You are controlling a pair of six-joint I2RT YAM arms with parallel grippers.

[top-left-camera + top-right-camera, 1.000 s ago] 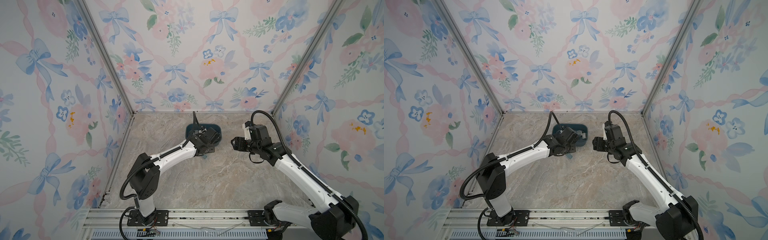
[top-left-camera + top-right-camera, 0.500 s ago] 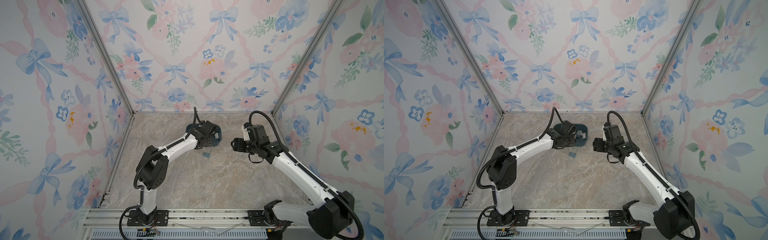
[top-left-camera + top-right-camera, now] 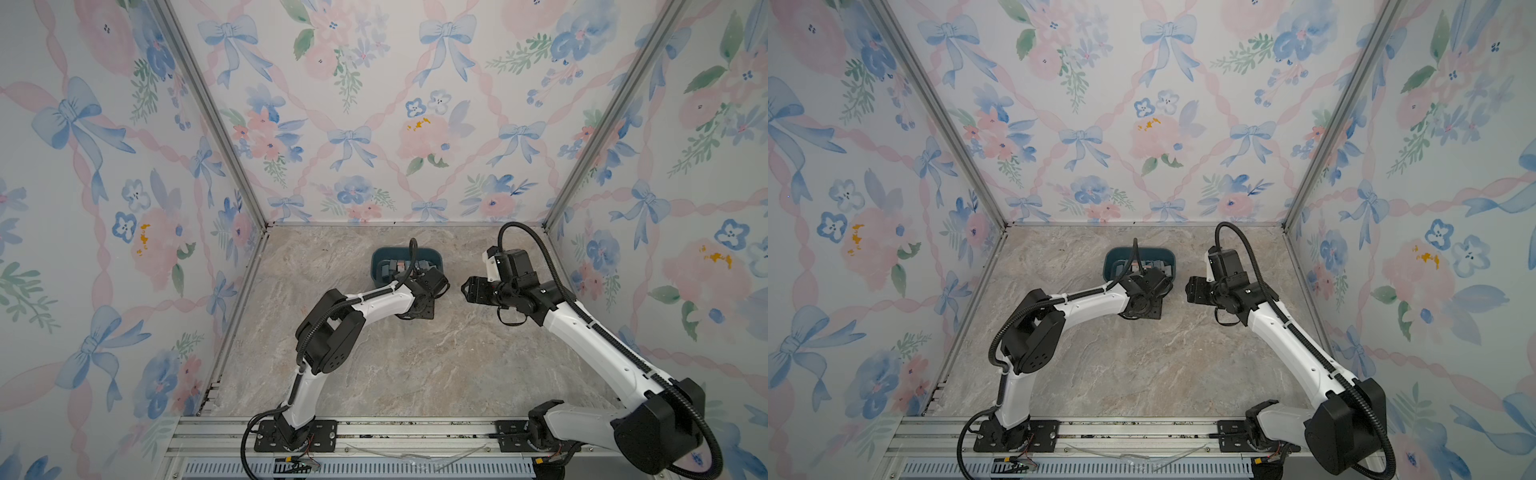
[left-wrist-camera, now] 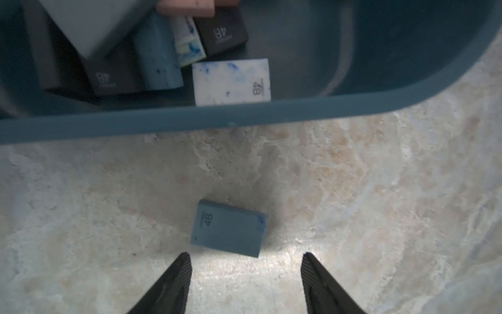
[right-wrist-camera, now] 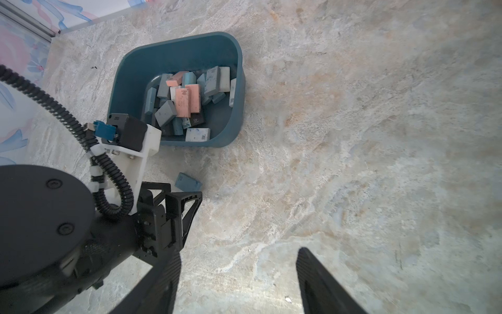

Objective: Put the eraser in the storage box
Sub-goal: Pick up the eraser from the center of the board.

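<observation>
Teal-blue plastic storage box [image 3: 376,266] [image 3: 1112,266] stands on the marble-patterned bench [image 3: 415,374] towards the back wall, upright, seen in both top views.

Contents: a loose heap of block erasers in one undivided interior, piled against one end; the other end shows bare floor. Colours noted in the right wrist view: pink [image 5: 182,102], grey, blue, black and white. A white eraser with blue marbling [image 4: 231,81] [image 5: 197,134], marked 4B, lies flat just inside the near wall [image 4: 244,117]. A black eraser [image 4: 221,31], also marked 4B, lies deeper in. Total count cannot be told, as several pieces overlap.

Task item: one blue eraser [image 4: 228,228] [image 5: 188,182], marked 4B, lies flat on the bench outside the storage box [image 5: 233,127], near its long wall but clear of it.

Left tool [image 4: 244,255]: jaws spread wide, nothing between them, tips just short of the blue eraser and not touching it.

Right tool [image 5: 239,252]: jaws apart, empty, above bare bench, well to the side of the box.
</observation>
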